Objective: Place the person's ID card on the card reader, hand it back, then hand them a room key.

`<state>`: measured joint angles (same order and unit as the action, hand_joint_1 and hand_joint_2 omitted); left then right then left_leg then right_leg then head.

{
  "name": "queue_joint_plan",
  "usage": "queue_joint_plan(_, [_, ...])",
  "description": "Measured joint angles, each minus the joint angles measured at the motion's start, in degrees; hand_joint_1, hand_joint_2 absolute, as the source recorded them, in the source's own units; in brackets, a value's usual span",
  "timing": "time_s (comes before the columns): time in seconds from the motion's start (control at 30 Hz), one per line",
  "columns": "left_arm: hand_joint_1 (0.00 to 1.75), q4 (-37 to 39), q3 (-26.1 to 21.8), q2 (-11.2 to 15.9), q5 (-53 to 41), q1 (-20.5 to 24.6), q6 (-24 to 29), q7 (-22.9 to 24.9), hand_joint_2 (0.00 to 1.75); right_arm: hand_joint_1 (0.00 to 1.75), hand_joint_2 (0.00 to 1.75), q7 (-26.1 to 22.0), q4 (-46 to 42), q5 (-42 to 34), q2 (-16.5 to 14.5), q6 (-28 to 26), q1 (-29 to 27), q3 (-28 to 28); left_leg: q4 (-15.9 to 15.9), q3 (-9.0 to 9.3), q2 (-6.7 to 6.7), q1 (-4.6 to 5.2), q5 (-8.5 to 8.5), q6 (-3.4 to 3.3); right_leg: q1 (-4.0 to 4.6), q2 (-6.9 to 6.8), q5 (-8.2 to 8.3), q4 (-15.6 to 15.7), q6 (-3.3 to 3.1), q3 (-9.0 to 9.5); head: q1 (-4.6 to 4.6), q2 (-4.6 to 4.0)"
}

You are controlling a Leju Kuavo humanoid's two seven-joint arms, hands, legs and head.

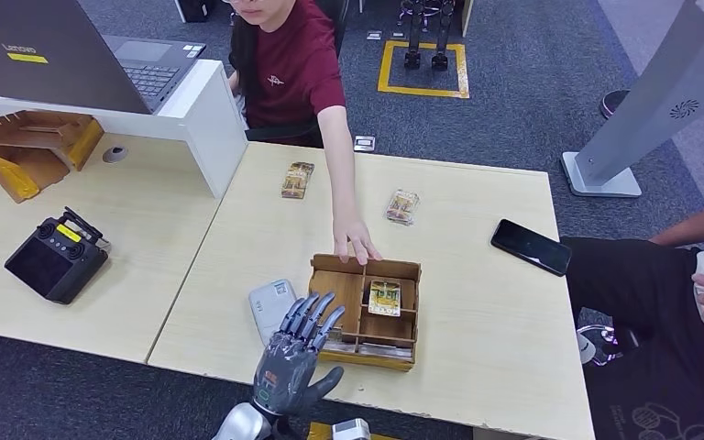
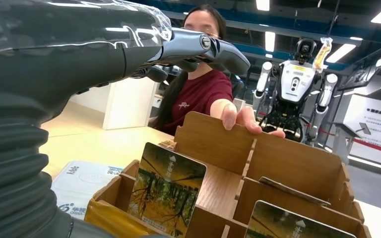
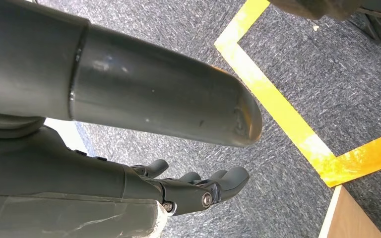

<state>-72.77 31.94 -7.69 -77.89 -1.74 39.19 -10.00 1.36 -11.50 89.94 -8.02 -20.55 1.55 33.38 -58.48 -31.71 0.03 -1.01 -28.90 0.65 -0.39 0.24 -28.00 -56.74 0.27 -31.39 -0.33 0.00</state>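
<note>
My left hand (image 1: 298, 353) hovers with fingers spread and nothing in it, above the near left corner of a wooden compartment box (image 1: 378, 359). Beside that corner, partly under the fingers, lies the white card reader (image 1: 269, 307). A picture card (image 1: 384, 298) sits in one compartment. In the left wrist view, two such cards (image 2: 167, 188) (image 2: 292, 224) stand in the box (image 2: 297, 163), with the reader (image 2: 87, 181) alongside. A person's hand (image 1: 356, 242) rests on the box's far wall. My right hand (image 3: 203, 191) hangs over the carpet, holding nothing.
Two more cards lie on the table beyond the box, one (image 1: 297, 180) by the white divider and one (image 1: 402, 206) to its right. A black phone (image 1: 531, 246) lies at the right. A black controller (image 1: 55, 258) sits on the left desk. Another person sits at the right edge.
</note>
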Motion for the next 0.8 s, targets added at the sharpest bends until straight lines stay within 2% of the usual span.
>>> queue_joint_plan(0.8, [0.0,5.56,0.19,0.55,-1.48,2.11,0.04,4.61,1.75,0.0,0.0,-0.33,0.0,0.02,0.0,0.12,-0.01,0.0,0.0,0.0,0.0,0.0,0.0,0.0,0.0,0.0,0.0,0.0,0.01,0.01,0.0,0.0])
